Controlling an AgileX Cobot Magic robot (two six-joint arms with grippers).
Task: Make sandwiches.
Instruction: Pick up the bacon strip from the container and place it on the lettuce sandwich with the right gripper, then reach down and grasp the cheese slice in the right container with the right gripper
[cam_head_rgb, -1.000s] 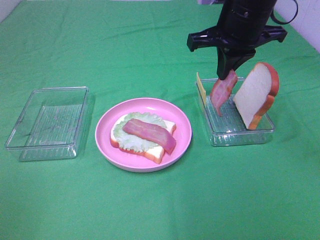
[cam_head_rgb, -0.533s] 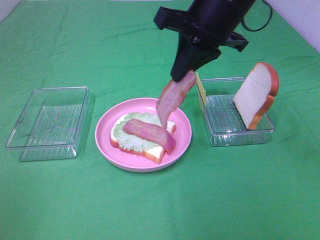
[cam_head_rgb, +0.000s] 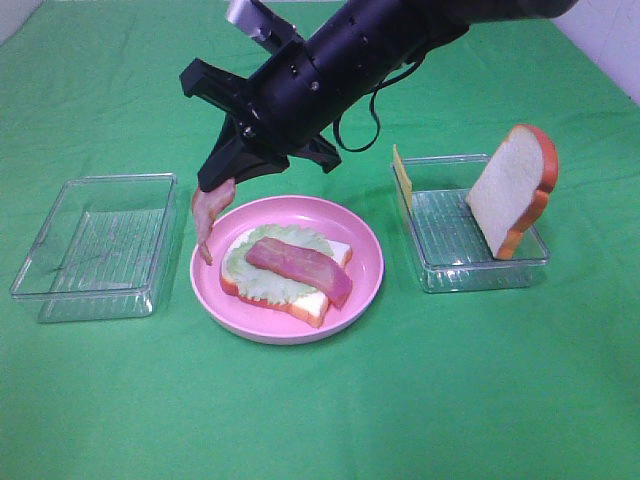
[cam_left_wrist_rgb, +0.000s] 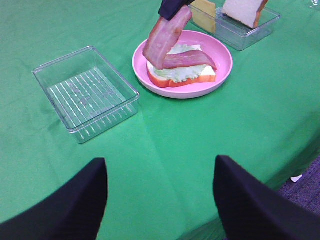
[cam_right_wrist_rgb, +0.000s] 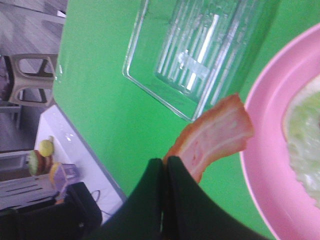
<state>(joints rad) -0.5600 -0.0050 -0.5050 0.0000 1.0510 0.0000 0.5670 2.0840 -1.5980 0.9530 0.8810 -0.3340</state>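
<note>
On the pink plate (cam_head_rgb: 366, 262) lies a bread slice (cam_head_rgb: 322, 300) topped with lettuce (cam_head_rgb: 240, 270) and one bacon strip (cam_head_rgb: 300, 265). My right gripper (cam_head_rgb: 216, 180) reaches across the middle and is shut on a second bacon strip (cam_head_rgb: 206, 222), which hangs over the plate's left rim. The right wrist view shows this strip (cam_right_wrist_rgb: 217, 132) pinched at the fingertips (cam_right_wrist_rgb: 172, 167). A bread slice (cam_head_rgb: 512, 190) and a cheese square (cam_head_rgb: 402, 178) stand in the right clear tray (cam_head_rgb: 480, 272). My left gripper (cam_left_wrist_rgb: 160, 200) is open and empty, well short of the plate (cam_left_wrist_rgb: 220, 75).
An empty clear tray (cam_head_rgb: 95, 245) sits left of the plate, close to the hanging strip; it also shows in the left wrist view (cam_left_wrist_rgb: 85, 92) and the right wrist view (cam_right_wrist_rgb: 200, 50). Green cloth (cam_head_rgb: 320, 420) covers the table. The table's edge shows in the left wrist view (cam_left_wrist_rgb: 295, 165).
My right gripper has carried the bacon strip from the right tray leftward across the plate to its left rim. The plate, the trays and the stack have not moved.
</note>
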